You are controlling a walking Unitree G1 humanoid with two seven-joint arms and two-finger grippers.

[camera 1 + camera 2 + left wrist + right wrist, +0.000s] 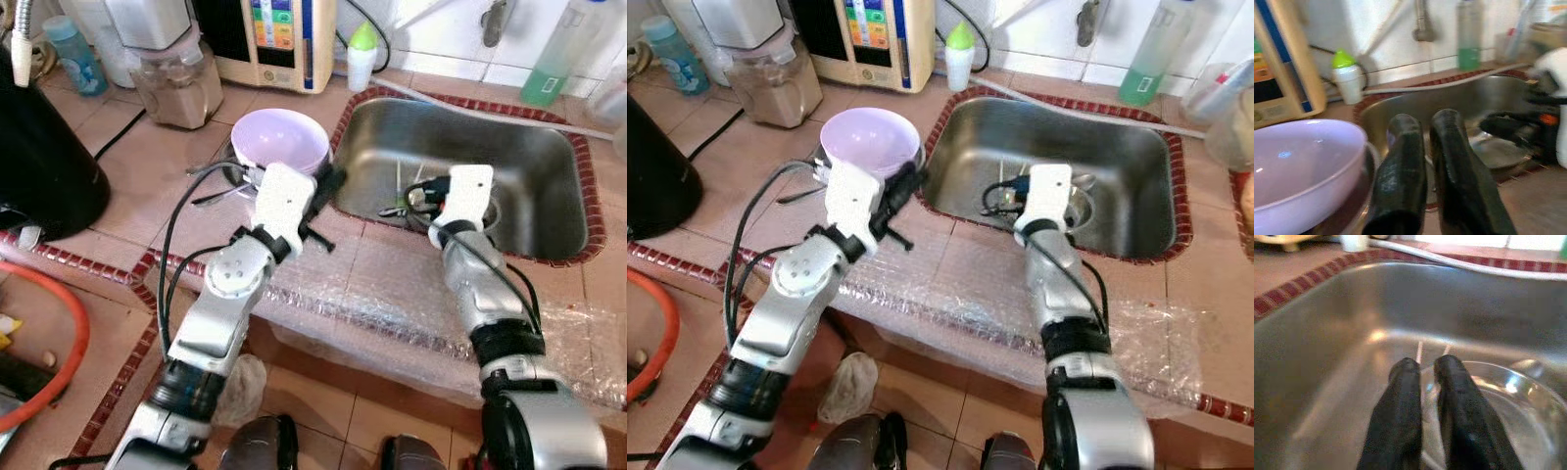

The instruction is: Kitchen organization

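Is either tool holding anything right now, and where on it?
Nothing. The left tool, beside the lilac bowl, and the right tool, over the sink, have fingers together and empty.

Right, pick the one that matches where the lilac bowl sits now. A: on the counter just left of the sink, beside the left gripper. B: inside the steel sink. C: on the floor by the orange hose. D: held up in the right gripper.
A: the lilac bowl stands on the tiled counter left of the sink, with the left gripper beside its rim; the right gripper is down in the sink.
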